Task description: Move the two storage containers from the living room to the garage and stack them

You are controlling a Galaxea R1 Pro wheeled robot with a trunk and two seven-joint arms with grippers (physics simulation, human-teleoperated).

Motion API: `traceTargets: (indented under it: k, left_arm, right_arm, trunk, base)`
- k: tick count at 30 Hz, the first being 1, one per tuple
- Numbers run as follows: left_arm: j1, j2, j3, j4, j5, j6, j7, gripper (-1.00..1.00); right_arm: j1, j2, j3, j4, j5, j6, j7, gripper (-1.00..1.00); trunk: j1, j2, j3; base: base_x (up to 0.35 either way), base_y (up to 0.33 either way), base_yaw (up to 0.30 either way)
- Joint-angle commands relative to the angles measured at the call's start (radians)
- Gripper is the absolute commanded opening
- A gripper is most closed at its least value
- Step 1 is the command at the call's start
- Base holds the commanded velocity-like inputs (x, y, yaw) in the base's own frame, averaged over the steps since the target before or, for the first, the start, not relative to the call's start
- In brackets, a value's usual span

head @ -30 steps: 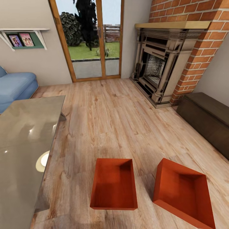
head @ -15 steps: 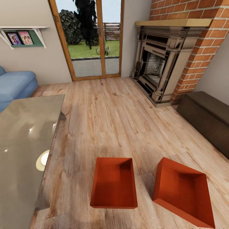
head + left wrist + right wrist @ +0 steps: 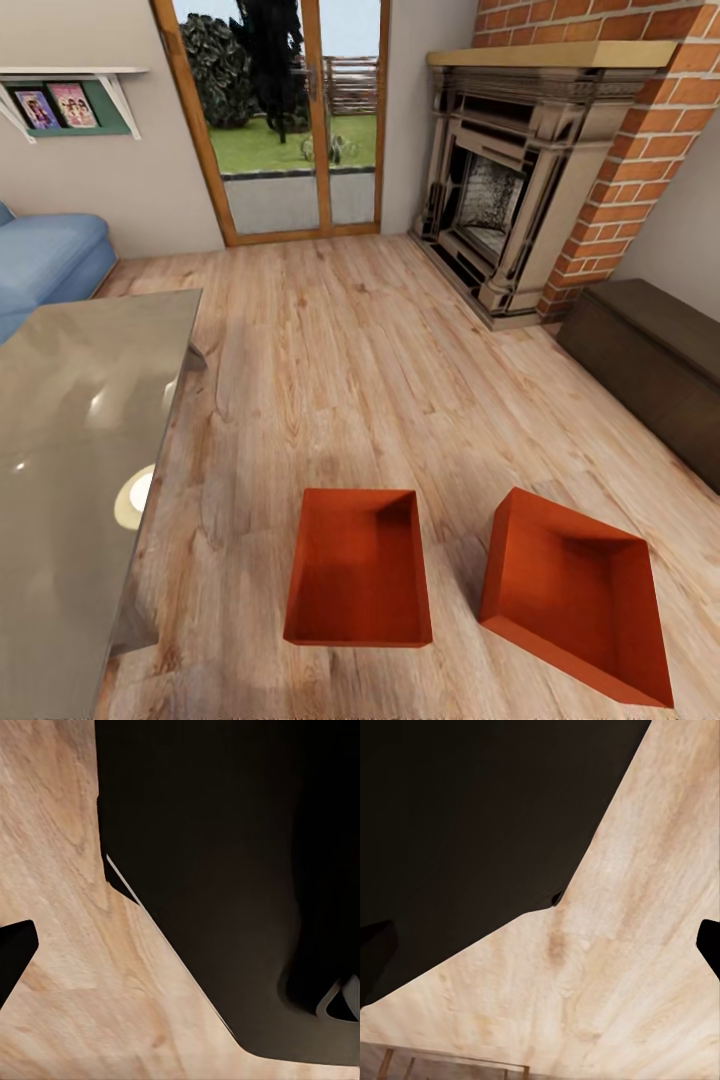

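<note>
Living-room scene on a light wood-plank floor (image 3: 340,350), read left to right: blue sofa (image 3: 50,262), glass-topped table (image 3: 70,450), glass doors (image 3: 290,120), brick fireplace (image 3: 520,190), dark low cabinet (image 3: 650,370). Both orange-red storage containers rest apart on the planks, the left container (image 3: 358,570) square to the view, the right container (image 3: 578,595) skewed. Whether either gripper is open cannot be told; risks are thin walls slipping and the skewed bin causing a misaligned grasp.

Blue sofa (image 3: 45,265) and glass table (image 3: 70,450) cropped.
</note>
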Motion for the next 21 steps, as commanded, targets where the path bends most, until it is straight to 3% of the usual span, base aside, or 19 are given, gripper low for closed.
traceTargets:
  k: [1,21]
  left_arm:
    - [0.0,0.0,0.0,0.0,0.008,-0.001,0.0,1.0]
    - [-0.001,0.0,0.0,0.0,0.008,0.0,0.0,1.0]
  right_arm:
    - [-0.001,0.0,0.009,0.001,-0.01,0.002,0.003,1.0]
    - [-0.001,0.0,0.009,0.001,-0.009,0.002,0.004,1.0]
  trunk:
    - [0.0,0.0,-0.002]
    - [0.0,0.0,-0.024]
  base:
    - [0.0,0.0,0.0]
    - [0.0,0.0,0.0]
